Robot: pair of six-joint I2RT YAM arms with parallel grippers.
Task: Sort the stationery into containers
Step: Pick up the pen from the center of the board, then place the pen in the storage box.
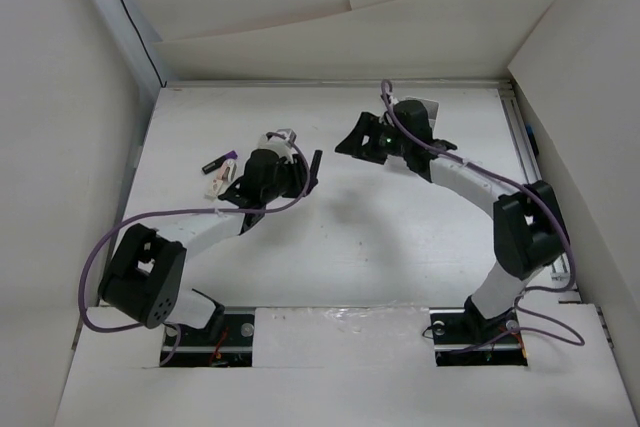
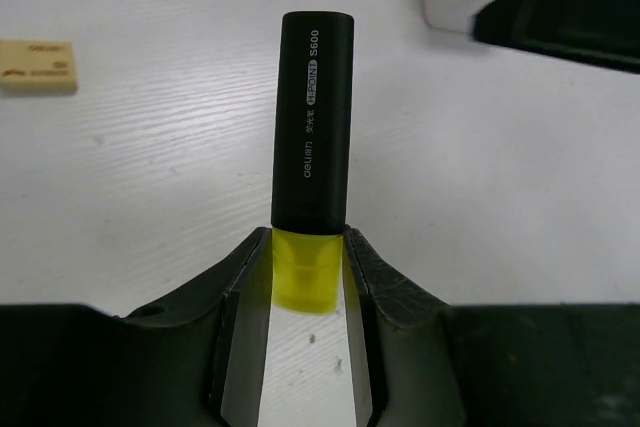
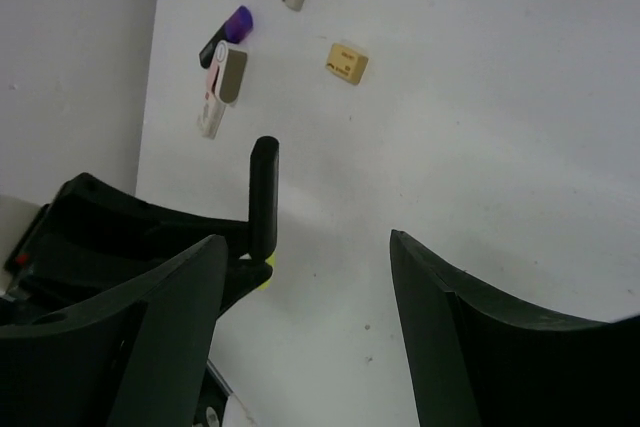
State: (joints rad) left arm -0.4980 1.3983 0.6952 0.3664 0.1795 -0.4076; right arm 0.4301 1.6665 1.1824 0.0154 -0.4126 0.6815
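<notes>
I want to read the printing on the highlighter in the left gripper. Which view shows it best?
Left wrist: the highlighter fills the frame, black cap lettering legible, yellow body pinched by the left gripper. Right wrist shows it small, a yellow sliver at its base. Top external shows only a thin dark stick.

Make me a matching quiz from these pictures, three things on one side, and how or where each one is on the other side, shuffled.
Things:
1. yellow highlighter
2. tan eraser
3. right gripper

States:
A. open, holding nothing
B. lying loose on the table
C. clamped in the left gripper

Pairs: 1-C, 2-B, 3-A
</notes>
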